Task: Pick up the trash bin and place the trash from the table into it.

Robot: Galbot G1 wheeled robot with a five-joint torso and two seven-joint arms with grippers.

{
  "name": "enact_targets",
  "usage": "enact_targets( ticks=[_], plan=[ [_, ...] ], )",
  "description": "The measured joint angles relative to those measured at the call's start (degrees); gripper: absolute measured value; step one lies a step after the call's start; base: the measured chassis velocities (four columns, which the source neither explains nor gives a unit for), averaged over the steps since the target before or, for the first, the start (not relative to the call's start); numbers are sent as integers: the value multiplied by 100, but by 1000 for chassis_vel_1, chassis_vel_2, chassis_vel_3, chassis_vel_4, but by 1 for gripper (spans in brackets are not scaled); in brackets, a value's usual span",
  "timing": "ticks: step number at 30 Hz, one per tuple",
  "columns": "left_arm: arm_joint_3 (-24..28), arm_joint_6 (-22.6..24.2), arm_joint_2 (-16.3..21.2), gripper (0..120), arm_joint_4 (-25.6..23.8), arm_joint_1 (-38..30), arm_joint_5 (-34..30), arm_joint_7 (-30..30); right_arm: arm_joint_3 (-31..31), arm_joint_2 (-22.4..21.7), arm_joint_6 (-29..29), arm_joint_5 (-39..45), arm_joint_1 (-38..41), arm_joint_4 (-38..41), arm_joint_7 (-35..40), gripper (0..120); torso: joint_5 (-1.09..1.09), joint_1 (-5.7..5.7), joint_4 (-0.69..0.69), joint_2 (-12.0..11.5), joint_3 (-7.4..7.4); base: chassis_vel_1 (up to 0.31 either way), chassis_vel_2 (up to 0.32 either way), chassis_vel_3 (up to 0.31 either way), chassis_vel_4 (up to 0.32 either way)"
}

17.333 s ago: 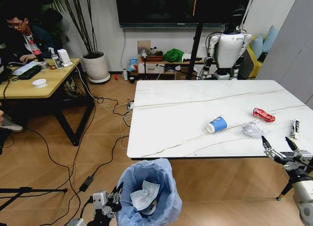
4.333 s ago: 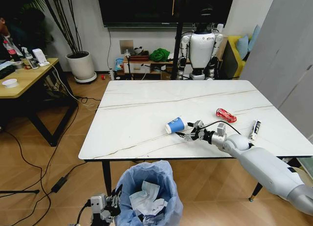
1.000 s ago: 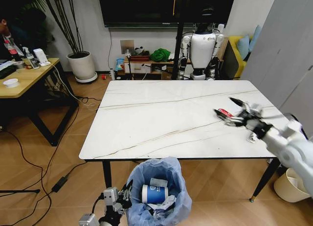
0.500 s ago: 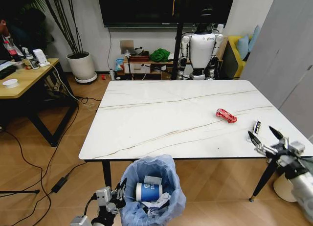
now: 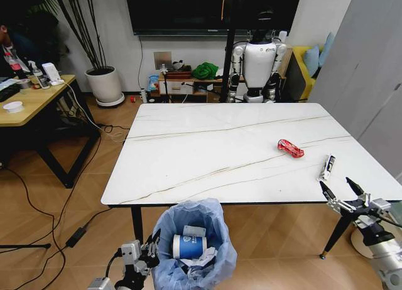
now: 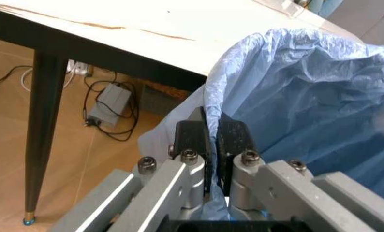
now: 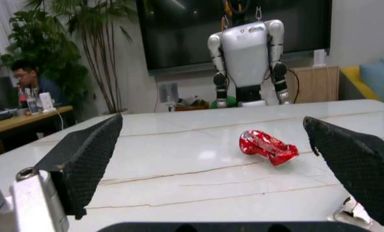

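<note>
From the head, the bag-lined trash bin (image 5: pixel 191 243) stands below the worktop's (image 5: pixel 207 152) near edge, a crushed red can (image 5: pixel 291 148) and sachet (image 5: pixel 325 167) lying far right. Left wrist: left gripper (image 6: pixel 213 140) fingers pinch the bin's bag rim. Right wrist: right gripper (image 7: pixel 230 159) fingers spread wide, near the can.

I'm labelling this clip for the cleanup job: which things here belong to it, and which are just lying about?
Part of the job:
- trash bin, clamped by the left gripper
- blue-and-white cup inside it
- crushed red can on the table
- black-and-white sachet
- right gripper, open

Lying about:
- white humanoid robot
- potted plant
- wooden desk
</note>
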Motion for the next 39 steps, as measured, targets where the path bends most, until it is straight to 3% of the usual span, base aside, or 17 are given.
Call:
enact_targets(
  ticks=[39],
  plan=[
    [114,-22,2,0,40,34,74,13,73,89,-5,73,-139,-17,-132,100,0,0,0,0,0,-30,-27,32,26]
  ],
)
